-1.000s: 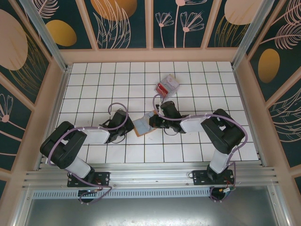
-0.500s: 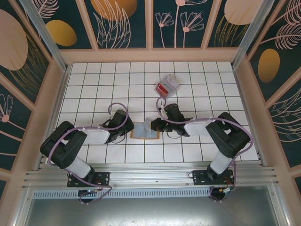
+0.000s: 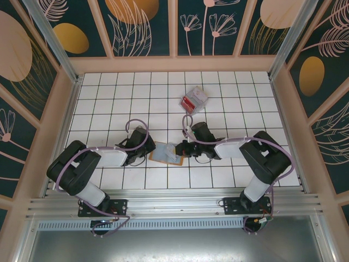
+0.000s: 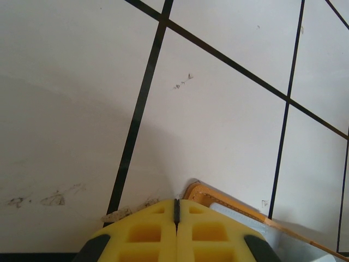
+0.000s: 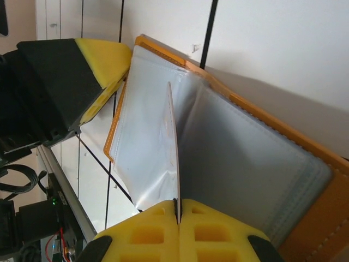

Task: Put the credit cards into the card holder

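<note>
While left fingers [image 4: 143,236] touch the card holder [image 3: 163,154], right fingers [image 5: 215,212] pinch its sleeve [image 5: 146,147]

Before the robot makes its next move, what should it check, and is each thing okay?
1. Card holder lying open on the table: ok.
2. Right gripper shut on one clear sleeve of the holder, holding it upright: ok.
3. Left gripper shut at the holder's corner; whether it presses the holder down: cannot tell.
4. A card in a gripper, ready to slide in: not ok; the credit cards lie in the clear box farther back.
5. Sleeve pocket empty: cannot tell.
</note>
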